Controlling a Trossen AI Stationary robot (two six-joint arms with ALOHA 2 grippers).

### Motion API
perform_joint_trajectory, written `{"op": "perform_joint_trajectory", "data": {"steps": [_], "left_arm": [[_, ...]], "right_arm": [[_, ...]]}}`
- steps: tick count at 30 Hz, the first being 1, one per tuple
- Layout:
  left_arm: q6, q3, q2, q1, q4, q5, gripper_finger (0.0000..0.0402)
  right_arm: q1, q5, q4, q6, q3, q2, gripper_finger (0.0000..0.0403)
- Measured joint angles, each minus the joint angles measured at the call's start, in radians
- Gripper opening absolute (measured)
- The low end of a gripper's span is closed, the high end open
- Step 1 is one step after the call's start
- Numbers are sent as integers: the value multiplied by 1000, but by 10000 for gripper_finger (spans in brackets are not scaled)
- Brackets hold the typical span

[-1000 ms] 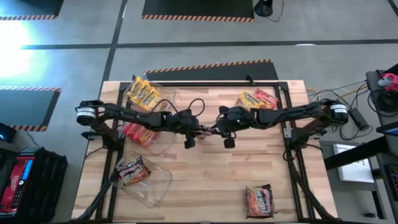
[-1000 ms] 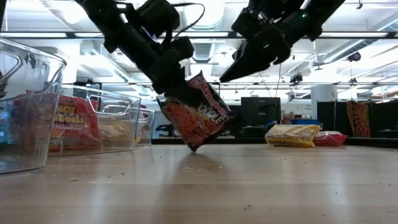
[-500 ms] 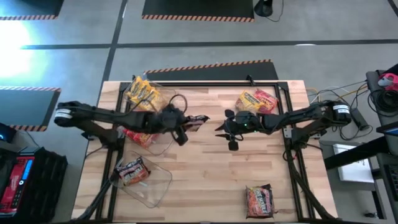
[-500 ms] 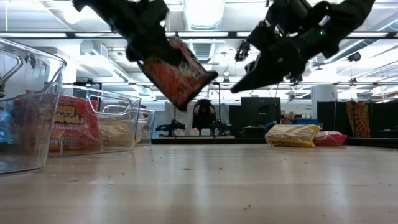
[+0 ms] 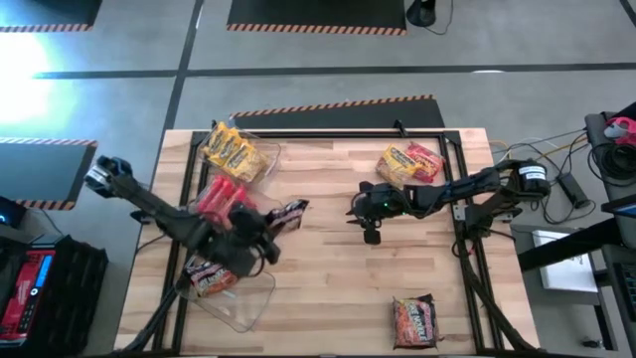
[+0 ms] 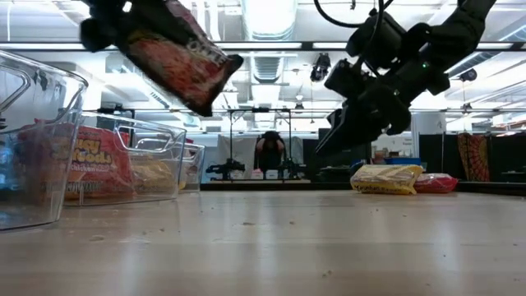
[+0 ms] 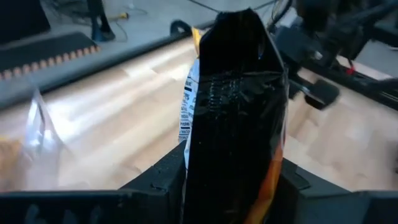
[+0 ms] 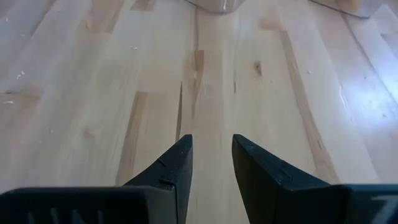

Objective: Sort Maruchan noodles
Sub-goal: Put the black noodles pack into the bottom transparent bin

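L gripper (image 5: 268,224) w/ the dark noodle packet (image 5: 288,212) swings back from table center toward the clear bins (image 5: 238,298), packet now lifted way off the wood. R gripper (image 5: 356,207) pulls back toward its side, a bit lower.

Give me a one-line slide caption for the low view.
Left gripper carries a dark noodle packet above the clear bins; right gripper hangs empty.
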Motion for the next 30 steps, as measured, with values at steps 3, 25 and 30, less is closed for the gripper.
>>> {"op": "perform_joint_trajectory", "data": {"steps": [3,25,30], "left_arm": [[-101,0,13,-49,-30,-1,127],[-448,18,22,-439,-144,-140,127],[-452,18,22,-441,-146,18,127]], "right_arm": [[-1,1,2,11,0,1,102],[-18,-1,-50,57,0,-92,102],[-18,-1,-51,62,0,-92,102]]}}
